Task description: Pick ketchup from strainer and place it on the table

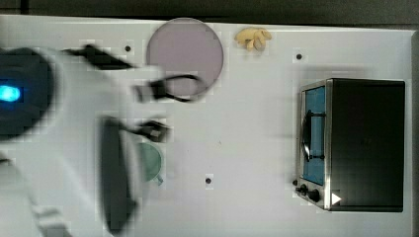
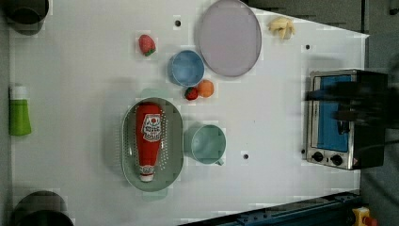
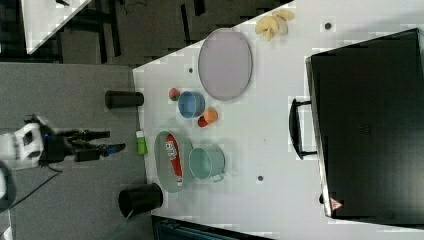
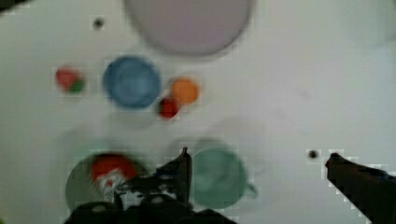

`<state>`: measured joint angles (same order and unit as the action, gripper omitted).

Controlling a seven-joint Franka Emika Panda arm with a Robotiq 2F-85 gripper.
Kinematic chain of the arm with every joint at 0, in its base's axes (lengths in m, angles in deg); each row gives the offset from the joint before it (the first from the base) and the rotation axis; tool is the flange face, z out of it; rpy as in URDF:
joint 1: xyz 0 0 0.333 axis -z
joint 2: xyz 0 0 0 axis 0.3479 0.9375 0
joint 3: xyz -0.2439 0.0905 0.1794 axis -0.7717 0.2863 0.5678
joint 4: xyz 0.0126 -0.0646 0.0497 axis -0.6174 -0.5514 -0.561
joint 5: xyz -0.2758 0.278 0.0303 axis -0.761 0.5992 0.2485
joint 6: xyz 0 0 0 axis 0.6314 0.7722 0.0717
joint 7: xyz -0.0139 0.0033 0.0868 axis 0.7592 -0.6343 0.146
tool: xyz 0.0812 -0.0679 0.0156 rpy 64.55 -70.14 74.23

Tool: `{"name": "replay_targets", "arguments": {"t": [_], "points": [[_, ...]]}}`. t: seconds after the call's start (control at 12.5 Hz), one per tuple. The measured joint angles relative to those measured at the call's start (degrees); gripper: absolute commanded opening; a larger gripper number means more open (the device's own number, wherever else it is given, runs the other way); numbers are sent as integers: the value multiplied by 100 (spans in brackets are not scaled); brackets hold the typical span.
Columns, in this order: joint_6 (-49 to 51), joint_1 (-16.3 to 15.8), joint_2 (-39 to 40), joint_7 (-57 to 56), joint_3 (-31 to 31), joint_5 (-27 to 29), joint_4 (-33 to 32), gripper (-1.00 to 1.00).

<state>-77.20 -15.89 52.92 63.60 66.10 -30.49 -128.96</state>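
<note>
The ketchup [image 2: 149, 139], a red squeeze bottle with a white label and white cap, lies lengthwise in the pale green strainer [image 2: 175, 123] on the white table [image 2: 70, 70]. In the right view the ketchup [image 3: 174, 156] rests in the strainer [image 3: 161, 150] beside the teal cup. My gripper [image 3: 115, 140] hangs high above the table, open and holding nothing. In the wrist view the gripper [image 4: 257, 156] has its fingers spread wide, with the ketchup [image 4: 109, 169] and strainer [image 4: 74, 186] off to one side below.
A teal cup [image 2: 207, 143] touches the strainer. A blue bowl [image 2: 187, 68], an orange fruit [image 2: 205, 88], small red fruits [image 2: 147, 44] and a purple plate [image 2: 229, 37] lie beyond. A toaster oven [image 2: 329, 117] stands at the left view's right, a green bottle [image 2: 19, 113] at the left view's left.
</note>
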Motion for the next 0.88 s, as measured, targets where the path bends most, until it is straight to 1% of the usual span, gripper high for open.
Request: {"name": "replay_targets", "arguments": {"t": [0.16, 0.24, 0.32, 0.48, 0.72, 0.88], "points": [[-159, -155, 549, 8, 691, 22, -45, 100], [-267, -286, 778, 9, 937, 30, -101, 100], [-517, -445, 929, 37, 1102, 33, -235, 100], [-952, -649, 1133, 68, 1463, -35, -498, 100], [-1770, -834, 1340, 191, 1827, -355, -817, 100], [-2310, -957, 1576, 327, 1844, -866, -996, 100]]}}
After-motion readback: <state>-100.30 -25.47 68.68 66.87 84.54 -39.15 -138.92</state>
